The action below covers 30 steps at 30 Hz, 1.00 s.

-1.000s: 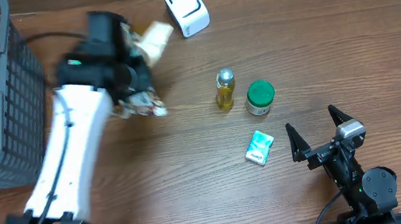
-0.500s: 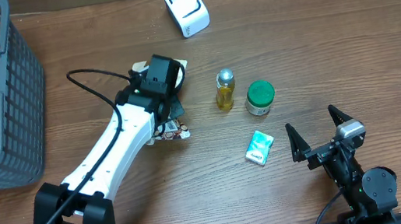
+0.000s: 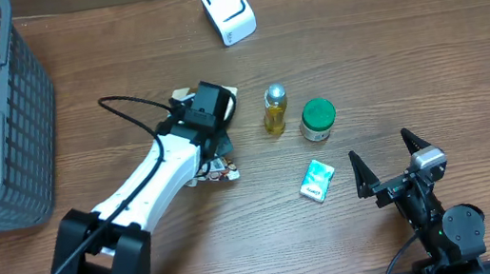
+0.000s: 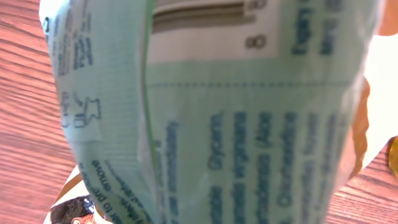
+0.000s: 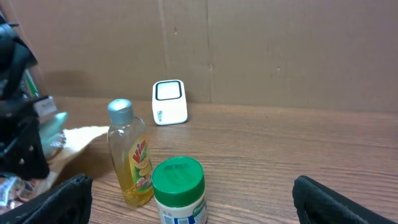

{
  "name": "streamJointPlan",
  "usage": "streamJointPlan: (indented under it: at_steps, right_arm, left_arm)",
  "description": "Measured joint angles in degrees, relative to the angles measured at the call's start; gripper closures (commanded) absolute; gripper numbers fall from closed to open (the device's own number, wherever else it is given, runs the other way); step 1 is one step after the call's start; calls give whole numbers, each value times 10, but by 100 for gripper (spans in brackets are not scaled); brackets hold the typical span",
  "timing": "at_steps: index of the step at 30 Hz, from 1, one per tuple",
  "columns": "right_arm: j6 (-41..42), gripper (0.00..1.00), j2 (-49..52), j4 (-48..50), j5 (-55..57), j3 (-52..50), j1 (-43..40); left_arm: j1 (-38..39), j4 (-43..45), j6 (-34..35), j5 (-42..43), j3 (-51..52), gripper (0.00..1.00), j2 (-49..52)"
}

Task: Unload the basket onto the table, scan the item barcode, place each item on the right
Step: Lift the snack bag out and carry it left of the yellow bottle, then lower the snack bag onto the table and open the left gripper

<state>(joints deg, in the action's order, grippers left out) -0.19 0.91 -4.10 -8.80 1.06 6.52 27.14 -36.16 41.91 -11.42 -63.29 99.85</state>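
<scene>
overhead looks down; low right wrist shares scanner (image 3: 227, 10); left wrist against packet (image 4: 217, 124)

A brown wooden tabletop (image 3: 424, 44) carries everything. At its far left corner stands a grey mesh basket (image 3: 24, 101), cut off by the picture's edge, with a plain grey shape inside that cannot be made out. Near the middle a clear bottle (image 3: 275, 110) of yellow liquid stands upright, with a silver cap and a red-lettered label. Just to its right, close but apart, a jar (image 3: 317, 119) with a green lid and a white label is also upright. Nearer the front edge, apart from both, a flat green and white pack (image 3: 317, 182) lies tilted. A cardboard wall (image 5: 280, 50) rises behind the tabletop.
</scene>
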Motion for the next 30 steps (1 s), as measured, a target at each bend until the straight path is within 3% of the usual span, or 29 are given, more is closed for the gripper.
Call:
streamJointPlan:
  at_steps: [2,5,7,14,20,24,30]
  right_arm:
    - [0,0,0,0,0,0,0]
    - [0,0,0,0,0,0,0]
    - [0,0,0,0,0,0,0]
    - [0,0,0,0,0,0,0]
    - [0,0,0,1,0,0,0]
    - [0,0,0,0,0,0,0]
    - [0,0,0,0,0,0,0]
  left_arm:
    - [7,6,0,3,0,75,12]
    - [14,15,-2,12,0,37,23]
    - [15,15,-1,23,0,3,24]
    - [16,-24,-37,36,-19,0,23]
    - [1,-127,-82,40,-135,0,-24]
    - [-53,-167,-125,41,-214,0,-67]
    - [-139,-213,-171,26,-234,1,-77]
